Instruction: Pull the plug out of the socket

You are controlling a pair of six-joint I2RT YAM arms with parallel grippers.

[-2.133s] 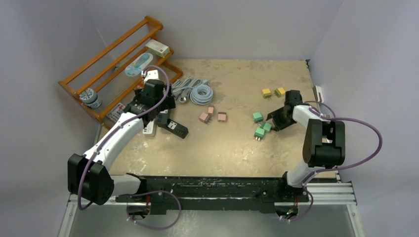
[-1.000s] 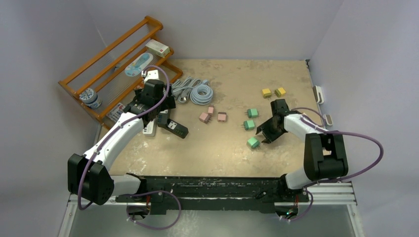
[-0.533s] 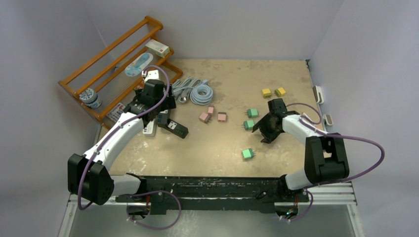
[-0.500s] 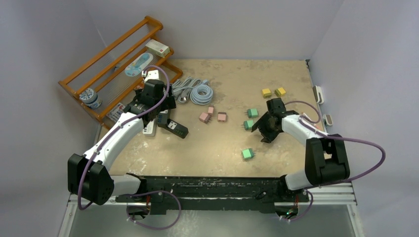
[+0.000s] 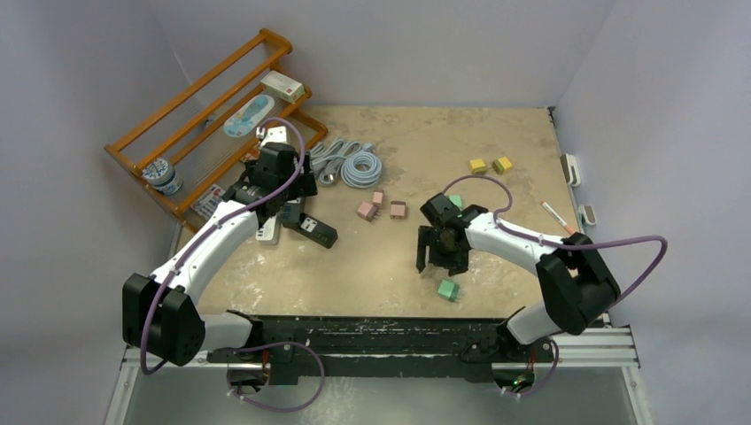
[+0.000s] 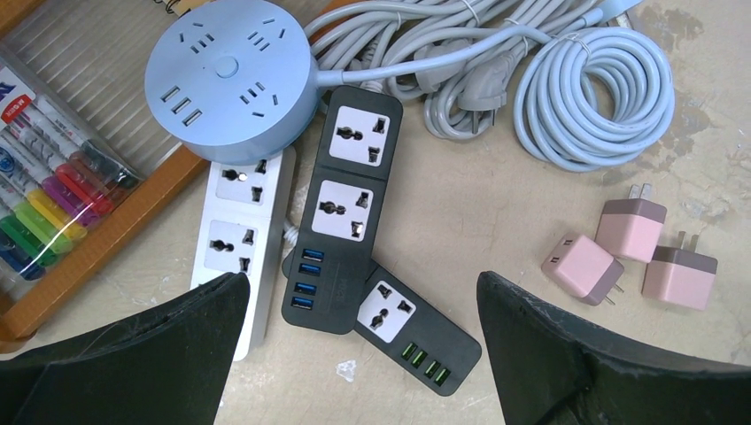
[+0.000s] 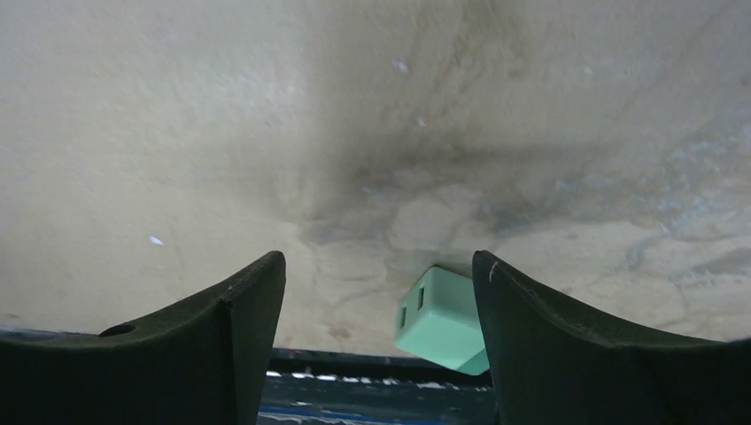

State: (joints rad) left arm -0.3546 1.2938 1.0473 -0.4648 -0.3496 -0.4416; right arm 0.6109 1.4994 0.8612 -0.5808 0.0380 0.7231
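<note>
Jaws of the left gripper [image 6: 359, 288] far apart, holding nothing. Right under it, in the middle of the left wrist view, a black power strip [image 6: 350, 212]. Just beside that on the left, a white power strip [image 6: 239, 239]. At the upper left, a round blue socket block [image 6: 228, 75]. Near the right edge, three pink plugs [image 6: 629, 252] lying loose. Jaws of the right gripper [image 7: 378, 266] apart too, empty. Low in the right wrist view, a green plug [image 7: 443, 319] lying on the table [image 5: 372, 266], close to the right-hand finger.

Mint-green plug [image 7: 442, 322], black power strip [image 6: 347, 237]
</note>
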